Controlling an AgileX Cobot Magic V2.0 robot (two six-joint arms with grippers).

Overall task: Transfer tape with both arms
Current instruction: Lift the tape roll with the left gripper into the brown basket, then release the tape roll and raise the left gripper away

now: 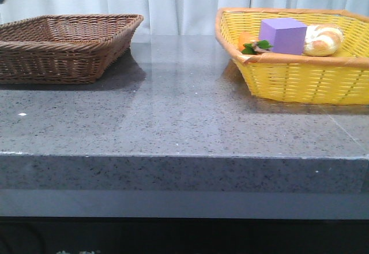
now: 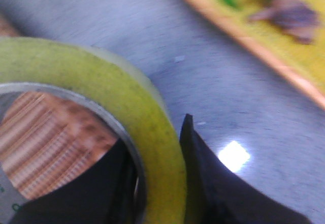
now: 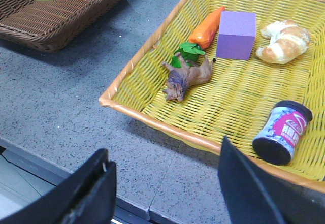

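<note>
Grey speckled tabletop (image 1: 173, 121) is seen with a brown wicker basket (image 1: 60, 44) at left and a yellow wicker basket (image 1: 300, 72) at right. Tape (image 2: 127, 107) is clamped through its wall by the left claw (image 2: 162, 183), raised above the tabletop. Right claw (image 3: 165, 188) is partly open, nothing held, before the yellow basket's purple cube (image 3: 236, 33), croissant (image 3: 284, 41), carrot (image 3: 205, 28), can (image 3: 283, 131).
</note>
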